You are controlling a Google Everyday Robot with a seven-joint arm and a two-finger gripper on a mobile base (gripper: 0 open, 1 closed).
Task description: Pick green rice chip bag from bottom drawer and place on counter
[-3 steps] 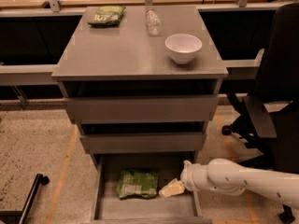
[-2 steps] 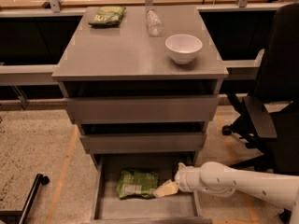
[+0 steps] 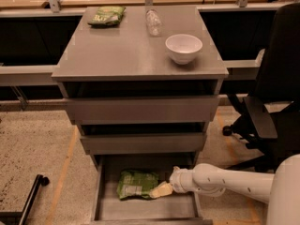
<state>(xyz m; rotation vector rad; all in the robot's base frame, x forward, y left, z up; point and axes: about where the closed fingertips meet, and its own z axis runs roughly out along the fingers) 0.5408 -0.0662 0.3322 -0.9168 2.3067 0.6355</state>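
Note:
The green rice chip bag [image 3: 136, 183] lies flat on the floor of the open bottom drawer [image 3: 140, 209], its white label panel facing up. My gripper [image 3: 159, 190] reaches into the drawer from the right on a white arm, its pale fingertips at the bag's right edge and touching or nearly touching it. The grey counter [image 3: 124, 55] above carries other items.
On the counter stand a white bowl [image 3: 183, 47], a clear plastic bottle [image 3: 153, 20] lying down, and a darker green bag with yellow lettering [image 3: 106, 15]. Two closed drawer fronts [image 3: 140, 109] sit above the open one. A black office chair [image 3: 272, 102] stands at the right.
My arm has moved left, deeper into the drawer, bringing the gripper from beside the bag up to the bag's right edge. The bag has not moved.

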